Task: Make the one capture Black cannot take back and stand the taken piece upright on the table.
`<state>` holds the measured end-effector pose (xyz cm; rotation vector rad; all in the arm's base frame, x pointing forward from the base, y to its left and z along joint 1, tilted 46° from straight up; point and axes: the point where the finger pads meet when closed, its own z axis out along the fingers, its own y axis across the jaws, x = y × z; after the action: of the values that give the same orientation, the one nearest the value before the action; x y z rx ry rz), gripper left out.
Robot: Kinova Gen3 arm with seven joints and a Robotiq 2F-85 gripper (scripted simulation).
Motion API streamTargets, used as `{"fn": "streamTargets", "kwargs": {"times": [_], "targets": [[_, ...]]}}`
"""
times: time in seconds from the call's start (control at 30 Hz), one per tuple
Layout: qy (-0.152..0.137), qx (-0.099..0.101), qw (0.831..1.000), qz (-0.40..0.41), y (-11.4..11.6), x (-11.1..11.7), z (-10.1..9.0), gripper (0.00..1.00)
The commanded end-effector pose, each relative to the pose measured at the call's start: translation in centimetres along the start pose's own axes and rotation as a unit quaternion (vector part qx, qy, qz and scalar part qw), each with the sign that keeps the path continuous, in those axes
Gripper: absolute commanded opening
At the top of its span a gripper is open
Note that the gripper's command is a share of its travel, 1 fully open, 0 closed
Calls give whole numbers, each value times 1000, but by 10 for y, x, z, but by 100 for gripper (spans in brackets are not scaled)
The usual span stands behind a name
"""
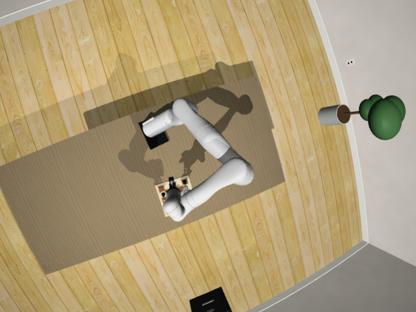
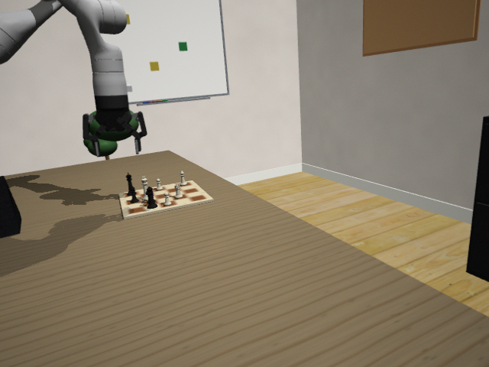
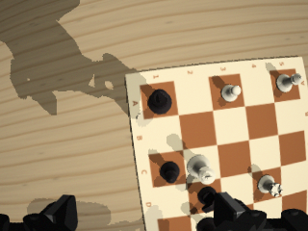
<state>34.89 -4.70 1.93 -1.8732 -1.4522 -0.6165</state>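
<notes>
A small wooden chessboard (image 2: 130,214) (image 3: 283,125) (image 1: 158,187) lies on the brown table. In the exterior view, black pieces stand at its left end: a tall black king (image 2: 128,183), a black pawn (image 2: 134,196) and a black piece (image 2: 150,197). White pieces stand to the right: a tall white piece (image 2: 144,185), two pawns (image 2: 158,183) (image 2: 167,199), a rook (image 2: 178,191) and a bishop (image 2: 182,177). All stand upright. My gripper (image 2: 116,151) is open and empty. It hangs well above the board's black end.
The arm's black base block (image 1: 157,140) (image 2: 8,213) stands on the table left of the board. A potted plant (image 1: 383,116) is by the wall. A black cabinet (image 2: 480,197) stands on the floor at the right.
</notes>
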Motion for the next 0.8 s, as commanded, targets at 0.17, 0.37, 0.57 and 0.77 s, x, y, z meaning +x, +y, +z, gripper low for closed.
{"fn": "streamTargets", "kwargs": {"times": [0.17, 0.37, 0.57, 0.77], "targets": [[-3, 4, 989, 150, 0, 1, 6, 100], [-3, 1, 972, 233, 1, 0, 8, 100], [-4, -4, 937, 348, 3, 0, 9, 100], [-4, -10, 894, 448, 6, 0, 10, 100]]}}
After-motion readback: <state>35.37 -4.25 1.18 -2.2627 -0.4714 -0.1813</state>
